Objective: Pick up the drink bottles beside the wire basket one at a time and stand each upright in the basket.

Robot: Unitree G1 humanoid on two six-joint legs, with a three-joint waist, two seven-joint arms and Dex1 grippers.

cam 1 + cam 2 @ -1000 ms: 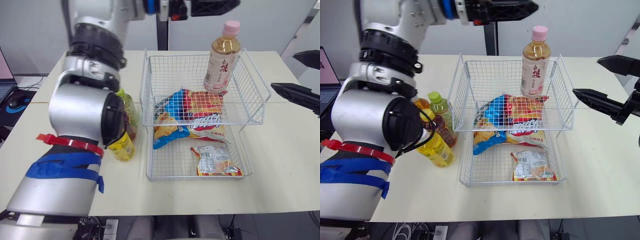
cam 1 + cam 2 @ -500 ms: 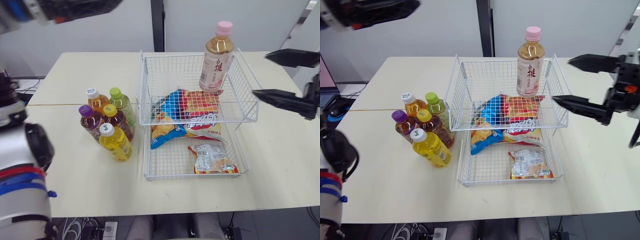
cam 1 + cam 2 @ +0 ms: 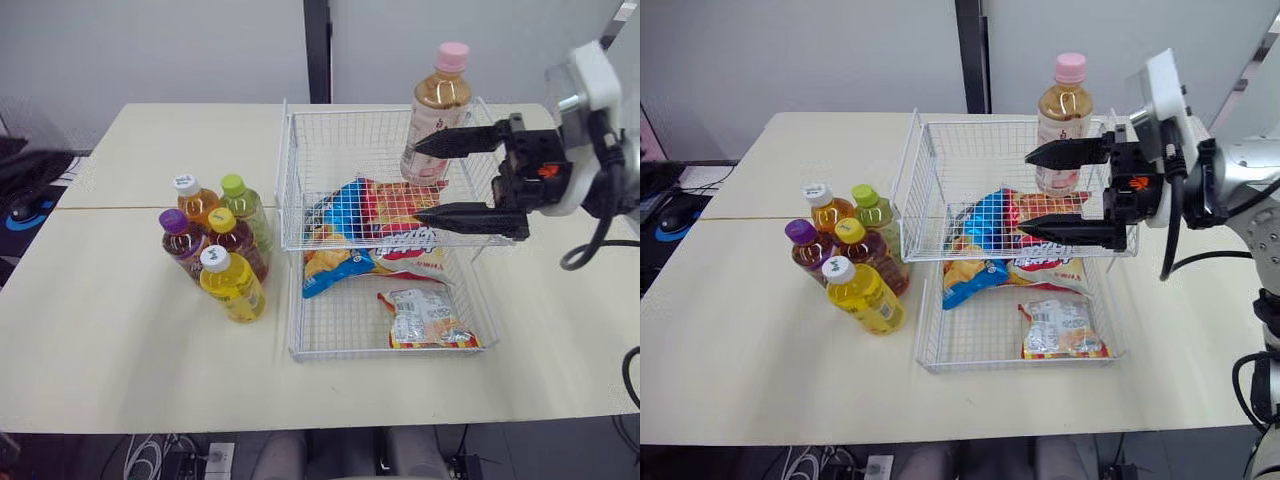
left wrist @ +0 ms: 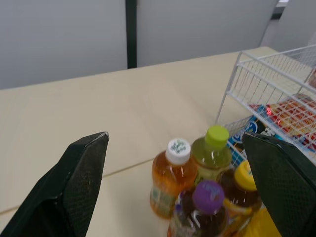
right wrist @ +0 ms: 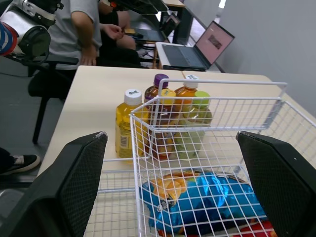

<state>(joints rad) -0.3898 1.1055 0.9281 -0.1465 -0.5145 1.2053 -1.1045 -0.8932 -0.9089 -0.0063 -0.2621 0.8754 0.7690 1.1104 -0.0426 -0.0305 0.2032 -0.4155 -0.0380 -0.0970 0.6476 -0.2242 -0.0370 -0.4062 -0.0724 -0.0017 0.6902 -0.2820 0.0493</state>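
Several drink bottles stand clustered on the table left of the wire basket (image 3: 295, 170): orange (image 3: 192, 201), green-capped (image 3: 243, 207), purple-capped (image 3: 178, 239), a dark one with a yellow cap (image 3: 231, 241) and yellow (image 3: 232, 287). A pink-capped tea bottle (image 3: 438, 104) stands upright in the upper tier's back right corner. My right gripper (image 3: 416, 183) hangs open over that tier, its far finger just in front of the pink-capped bottle, nothing held. My left gripper (image 4: 175, 136) is open, looking at the bottle cluster (image 4: 197, 182) from a short way off.
Snack bags lie in the basket: a blue and orange one (image 3: 372, 214) in the middle and a smaller packet (image 3: 427, 319) in the lower front. In the right wrist view, a laptop (image 5: 195, 49) and a seated person (image 5: 81, 34) are beyond the table's left end.
My left arm has swung away from in front of the head camera, uncovering the bottles. My right gripper has moved left from beside the basket to over its upper tier.
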